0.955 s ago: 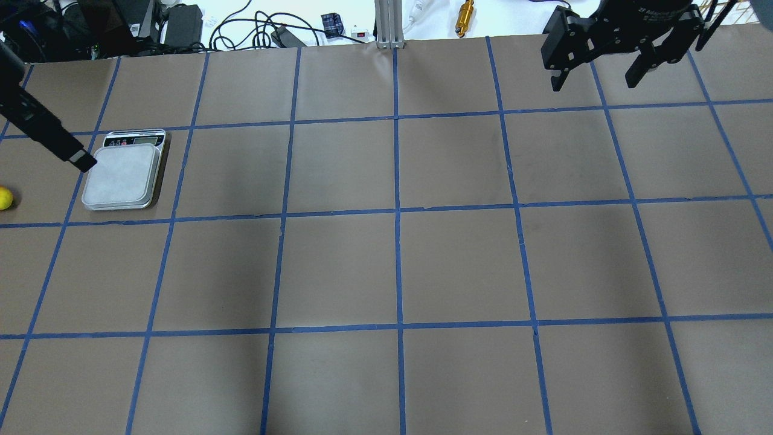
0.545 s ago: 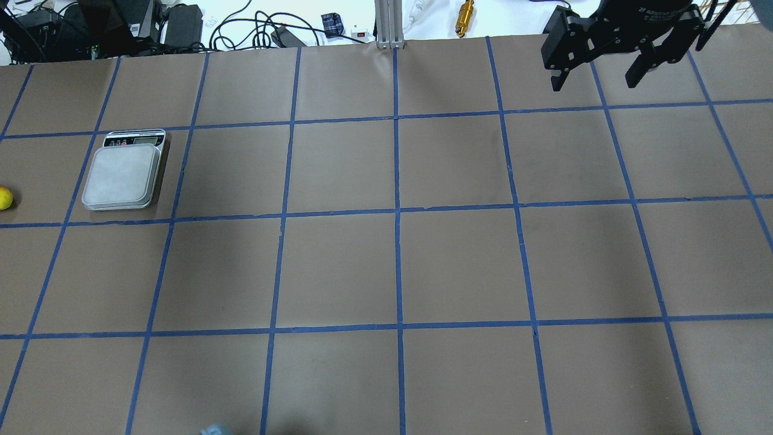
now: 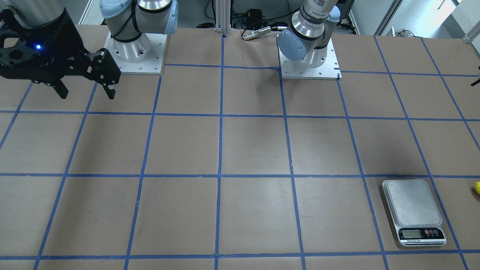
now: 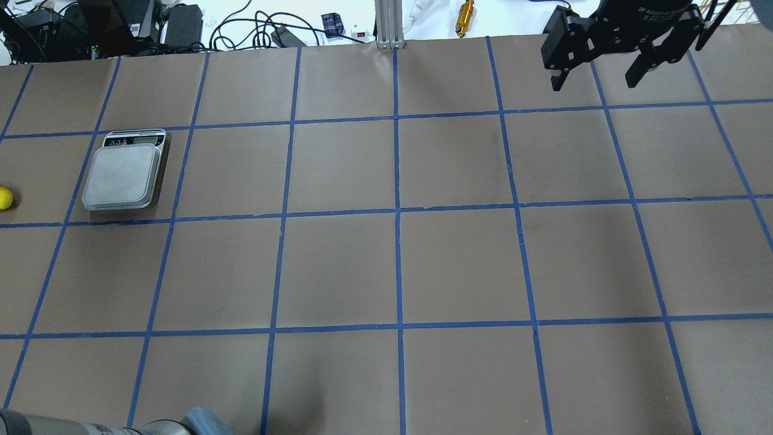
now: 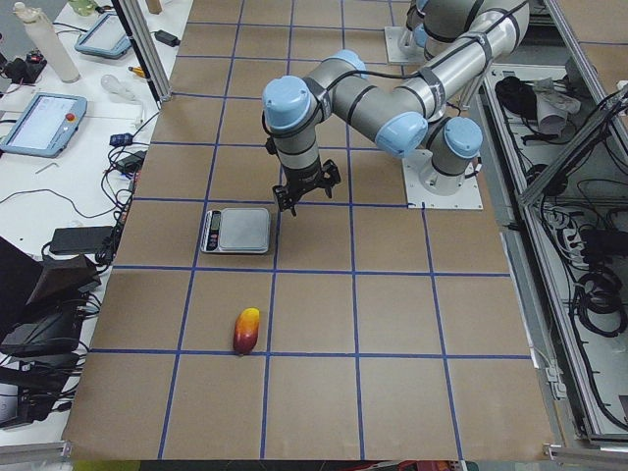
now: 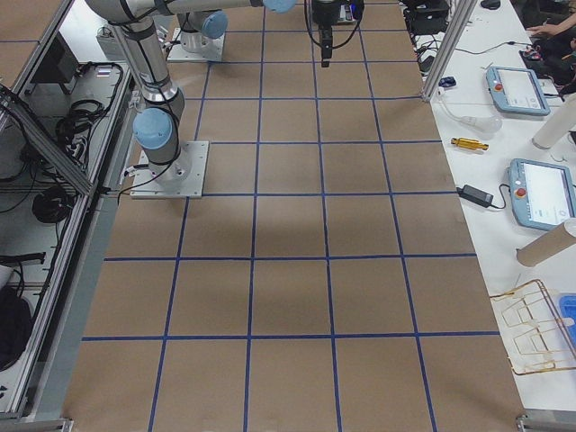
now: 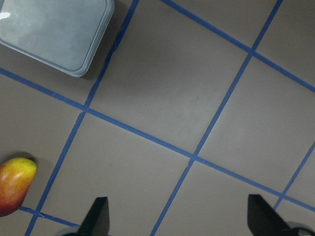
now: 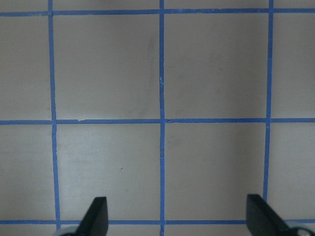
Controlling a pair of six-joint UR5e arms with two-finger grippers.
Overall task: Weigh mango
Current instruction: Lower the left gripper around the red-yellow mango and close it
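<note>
The mango (image 5: pixel 246 331) is lying on its side on the brown surface (image 5: pixel 392 324) near the end on the robot's left, well apart from the scale (image 5: pixel 236 230) and in the next grid square out from it. Its yellow end is pointing toward the scale, and its red end is touching one of the blue tape lines (image 5: pixel 324 351). In the overhead view only its yellow tip is showing at the left edge. The scale is sitting flat on the surface with its grey platform facing up and its display (image 3: pixel 411 234) pointing away from the robot. The left hand (image 7: pixel 177 209) is hanging above the surface just beside the scale's corner on the robot's side, touching neither scale nor fruit. Its two fingers are standing wide apart and gripping nothing; its wrist camera is looking down on a corner of the platform at upper left and the mango at lower left. The right hand (image 4: pixel 595 81) is hovering high over the far side of the surface on the robot's right, well away from both scale and mango. Its fingers are likewise spread wide and holding nothing, and its wrist camera is taking in only brown paper and tape lines.
</note>
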